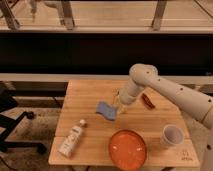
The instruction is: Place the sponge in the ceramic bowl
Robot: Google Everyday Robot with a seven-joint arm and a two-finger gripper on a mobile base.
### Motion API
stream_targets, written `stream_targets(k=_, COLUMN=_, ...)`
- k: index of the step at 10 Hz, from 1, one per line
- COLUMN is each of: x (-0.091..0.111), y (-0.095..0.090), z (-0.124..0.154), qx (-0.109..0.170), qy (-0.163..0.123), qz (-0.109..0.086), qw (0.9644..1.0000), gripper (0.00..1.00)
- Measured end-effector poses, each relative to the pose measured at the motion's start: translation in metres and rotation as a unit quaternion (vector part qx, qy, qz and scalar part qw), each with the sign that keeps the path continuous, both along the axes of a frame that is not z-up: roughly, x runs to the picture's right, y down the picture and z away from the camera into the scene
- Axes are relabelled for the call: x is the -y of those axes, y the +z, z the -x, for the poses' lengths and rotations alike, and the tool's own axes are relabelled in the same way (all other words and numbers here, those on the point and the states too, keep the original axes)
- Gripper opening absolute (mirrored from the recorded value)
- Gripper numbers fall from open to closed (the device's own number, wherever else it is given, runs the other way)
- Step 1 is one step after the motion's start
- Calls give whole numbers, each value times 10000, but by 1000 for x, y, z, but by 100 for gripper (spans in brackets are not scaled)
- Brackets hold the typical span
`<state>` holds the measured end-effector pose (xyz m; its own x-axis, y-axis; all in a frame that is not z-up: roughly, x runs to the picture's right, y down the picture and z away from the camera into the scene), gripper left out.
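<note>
The light-blue sponge (106, 110) hangs just over the middle of the wooden table (90, 100), tilted. My gripper (118, 106) is at its right edge and shut on it. The arm reaches in from the right, bending down over the table. The ceramic bowl (127, 148) is a wide orange-red dish standing near the table's front edge, below and slightly right of the sponge. It has nothing in it.
A white bottle (71, 138) lies at the front left of the table. A small whitish cup (172, 135) stands at the front right. A red object (148, 100) lies right of the gripper. A black chair base (15, 125) sits on the floor to the left.
</note>
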<state>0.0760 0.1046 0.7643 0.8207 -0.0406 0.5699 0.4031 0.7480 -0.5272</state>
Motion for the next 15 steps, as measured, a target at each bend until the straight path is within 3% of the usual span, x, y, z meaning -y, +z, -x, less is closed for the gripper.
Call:
stream_targets(k=8, x=-36, y=-25, z=-31, qx=-190, qy=219, qz=20, qw=9996, gripper=0)
stream_targets(k=15, x=-63, y=-31, z=-49, qx=-315, qy=433, qz=44, qw=9986, gripper=0)
